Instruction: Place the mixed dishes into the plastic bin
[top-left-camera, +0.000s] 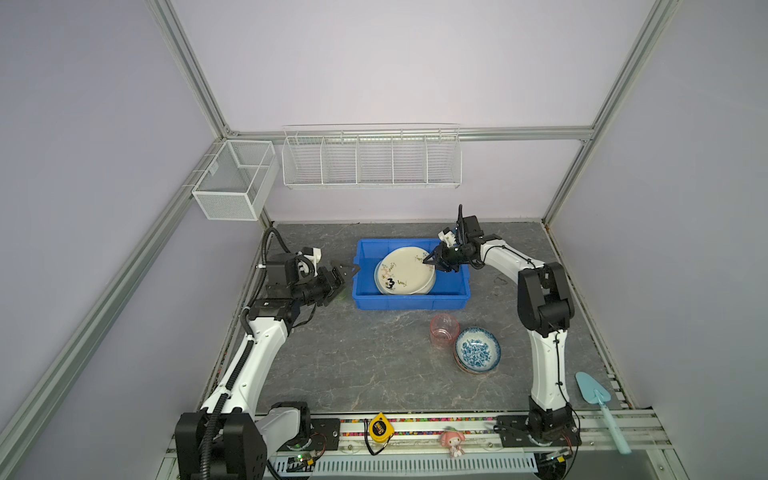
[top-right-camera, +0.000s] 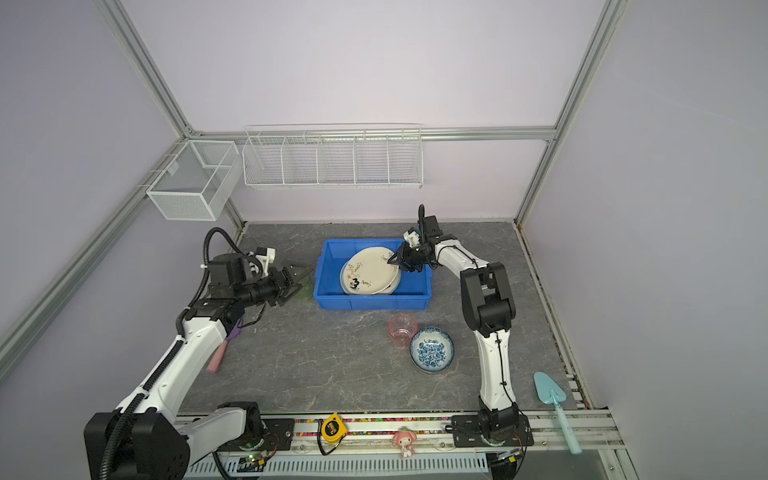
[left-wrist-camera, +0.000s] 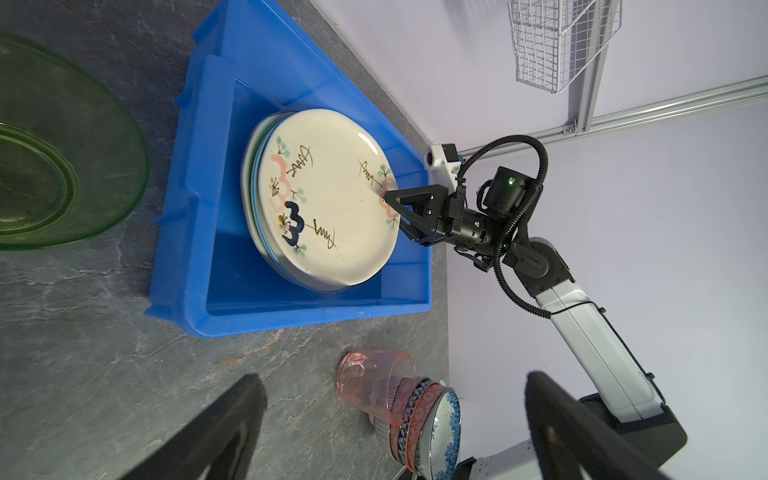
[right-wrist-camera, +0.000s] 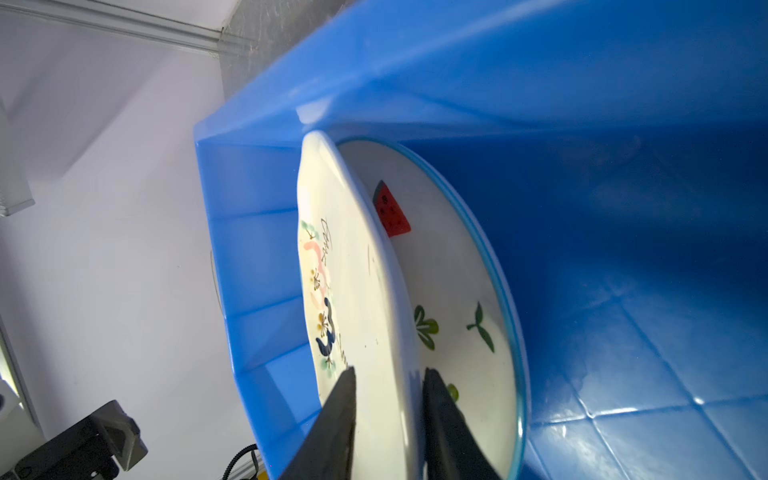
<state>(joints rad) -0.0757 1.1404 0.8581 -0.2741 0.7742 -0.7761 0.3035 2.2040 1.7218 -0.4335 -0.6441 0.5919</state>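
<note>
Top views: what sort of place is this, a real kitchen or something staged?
Most likely a lab robot cell, not a kitchen: an aluminium-profile frame with plain lilac panels encloses it, left arm and right arm are mounted on a front rail, and a yellow tape measure lies there.

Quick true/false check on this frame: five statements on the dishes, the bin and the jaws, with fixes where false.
1. The cream plate marked "3" tops the stack in the blue bin. True.
2. The pink cup is inside the bin. False: it stands on the table beside the bowls, outside the bin.
3. The left gripper has its jaws open and holds nothing. True.
4. The right gripper hangs over the bowls. False: its jaws straddle the cream plate's rim, in the bin.
5. A watermelon-print plate lies under the cream plate. True.
</note>
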